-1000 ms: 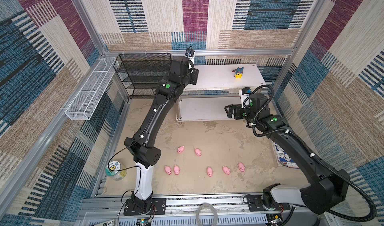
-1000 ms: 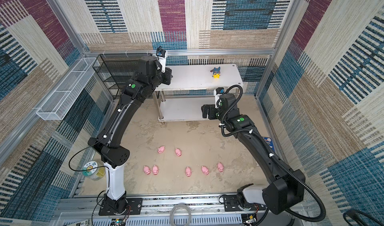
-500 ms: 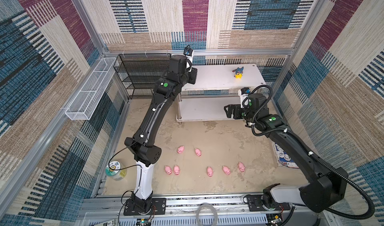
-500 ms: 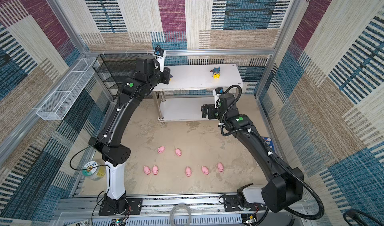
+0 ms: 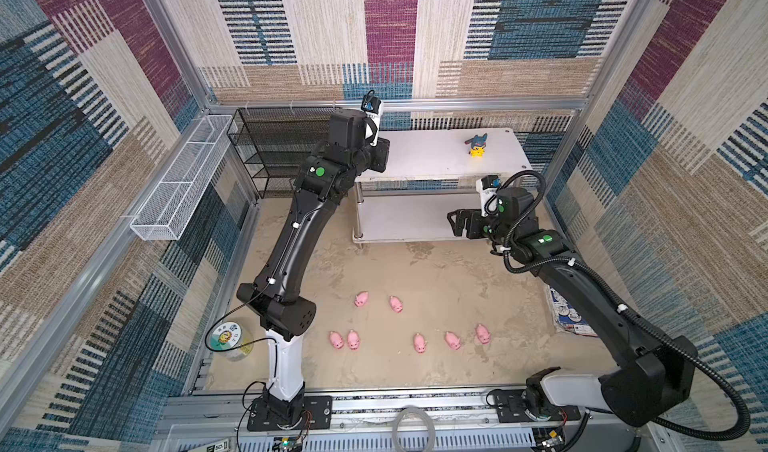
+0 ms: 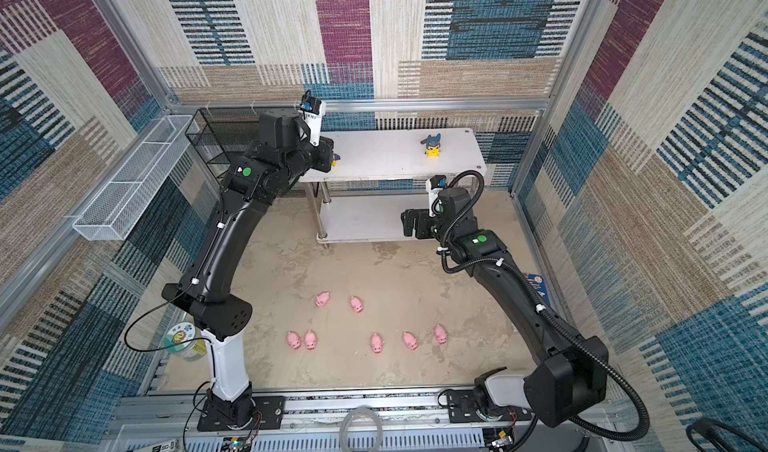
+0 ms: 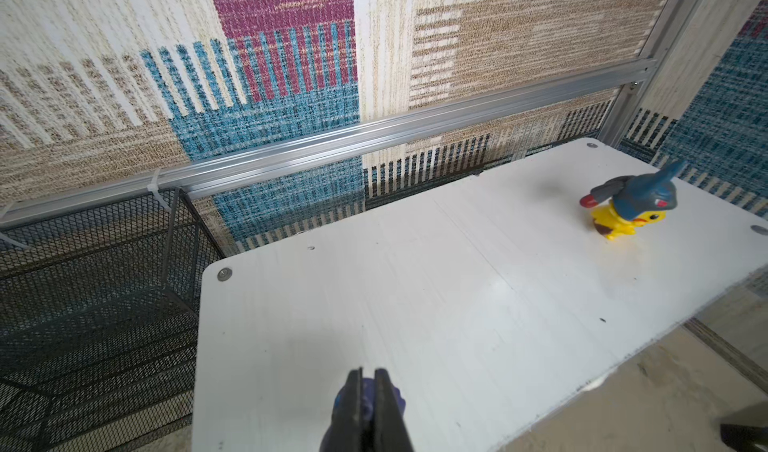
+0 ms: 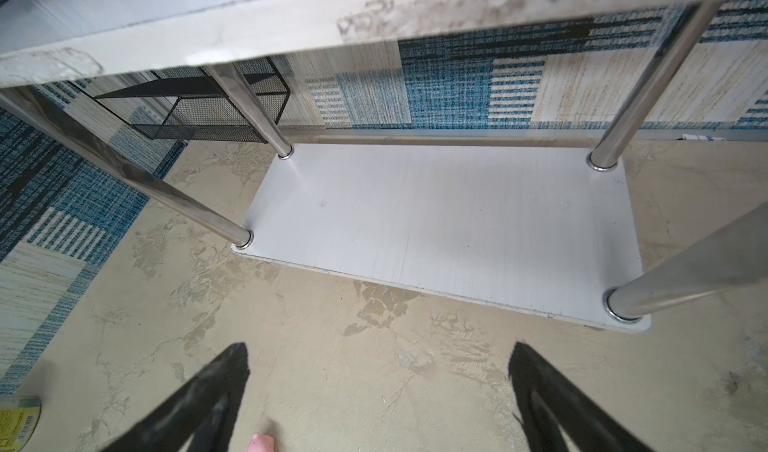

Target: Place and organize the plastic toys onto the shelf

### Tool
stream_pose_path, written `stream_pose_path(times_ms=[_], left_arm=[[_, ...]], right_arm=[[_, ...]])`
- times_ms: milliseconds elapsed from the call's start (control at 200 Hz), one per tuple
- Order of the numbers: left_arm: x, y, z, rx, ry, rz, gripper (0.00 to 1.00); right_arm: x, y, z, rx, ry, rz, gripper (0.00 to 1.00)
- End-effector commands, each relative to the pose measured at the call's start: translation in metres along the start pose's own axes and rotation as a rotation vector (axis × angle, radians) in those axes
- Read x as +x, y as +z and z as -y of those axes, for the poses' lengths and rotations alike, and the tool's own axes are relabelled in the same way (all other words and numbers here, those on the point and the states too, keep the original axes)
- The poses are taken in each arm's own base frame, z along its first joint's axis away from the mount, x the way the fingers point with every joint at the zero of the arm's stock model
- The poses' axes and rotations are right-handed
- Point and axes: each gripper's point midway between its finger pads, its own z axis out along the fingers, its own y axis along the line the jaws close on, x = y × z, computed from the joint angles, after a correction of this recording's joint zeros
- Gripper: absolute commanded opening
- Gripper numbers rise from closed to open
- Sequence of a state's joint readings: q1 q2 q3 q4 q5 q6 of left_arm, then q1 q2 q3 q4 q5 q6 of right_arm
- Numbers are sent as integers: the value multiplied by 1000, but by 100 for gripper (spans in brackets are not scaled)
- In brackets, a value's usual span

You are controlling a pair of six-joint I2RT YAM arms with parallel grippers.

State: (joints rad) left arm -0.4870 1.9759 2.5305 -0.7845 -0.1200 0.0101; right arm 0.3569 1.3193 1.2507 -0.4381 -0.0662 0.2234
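A hooded toy is pinched in the left gripper, whose fingers are clenched tight on it. Only a purple-blue sliver shows between and beside the black fingers, so whether it touches the board below is hard to tell. Directly under this gripper lies the top tier of the white shelf, at the end closest to the black mesh rack. A 2nd hooded toy, yellow below its blue hood, stands upright on the same tier, well ahead of the gripper near the far end of the board.

The right gripper is spread wide and holds nothing. It hangs low over the sandy floor, with the shelf's lower tier just ahead of it and the top tier above. 7 pink pigs lie on the floor behind both grippers, toward the arms' bases: 2 closer, 5 in a loose row farther back.

Beyond the rack, away from the left gripper, a white wire basket hangs along the side wall. A round jar sits by the foot of the left arm, well apart from both grippers.
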Motion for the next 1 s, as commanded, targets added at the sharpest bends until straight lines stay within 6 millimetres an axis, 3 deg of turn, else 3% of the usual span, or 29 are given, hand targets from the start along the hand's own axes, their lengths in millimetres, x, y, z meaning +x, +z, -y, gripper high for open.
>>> stream_pose_path(times_ms=[0,591,806,997], left_arm=[[0,-10,6,38,-33,-10,0],[25,-62,33,108,-34,-92,0],[62,-71,50,143,-43,-184,0],[111,-62,69,173,-11,-268,0]], right_arm=[[-8,-4,-4,-20,-1,31,100],[-6,-26,-12,-62,6,53,100],[2,-38,-12,-73,11,54,100],[17,-44,-10,-74,19,34,100]])
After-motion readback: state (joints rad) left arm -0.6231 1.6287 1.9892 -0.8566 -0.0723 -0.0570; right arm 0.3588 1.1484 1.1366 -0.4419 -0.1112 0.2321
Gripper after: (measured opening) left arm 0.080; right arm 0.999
